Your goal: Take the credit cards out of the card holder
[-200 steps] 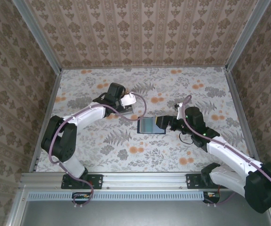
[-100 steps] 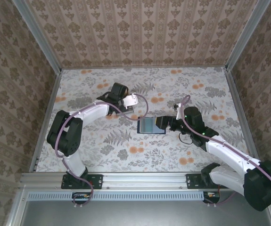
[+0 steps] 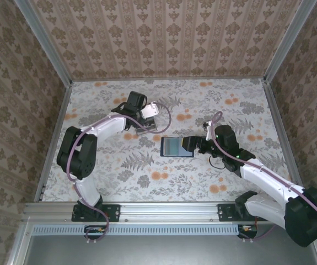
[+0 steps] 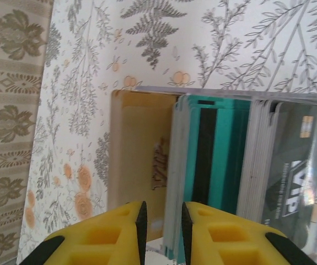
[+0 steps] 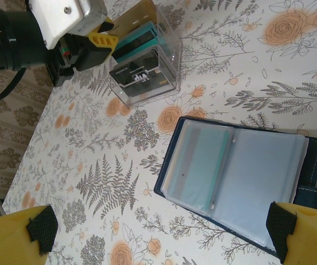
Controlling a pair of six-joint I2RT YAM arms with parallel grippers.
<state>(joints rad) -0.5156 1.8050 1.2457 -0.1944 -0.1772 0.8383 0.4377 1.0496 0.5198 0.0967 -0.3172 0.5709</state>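
Note:
The card holder (image 3: 176, 147) lies open and flat on the table's middle, its navy cover (image 5: 172, 149) framing clear pockets. A teal credit card (image 5: 199, 160) sits in its left pocket. My right gripper (image 5: 161, 232) hovers over the holder's near right side, open wide, with nothing between its fingers. My left gripper (image 4: 162, 232) is at a clear slotted rack (image 5: 147, 66), its jaws a narrow gap apart over the cards' top edges. In the rack stand a tan card (image 4: 139, 143), a teal card (image 4: 224, 154) and a dark card (image 4: 299, 165).
The rack stands just up and left of the holder, with my left gripper (image 3: 146, 122) above it. Patterned walls and metal rails (image 3: 53, 61) close in the table on three sides. Floral table surface (image 3: 230, 105) lies bare at the back right.
My left gripper's jaws have parted a little at the rack, and its wrist has shifted slightly up and left. The right arm and the card holder have not moved.

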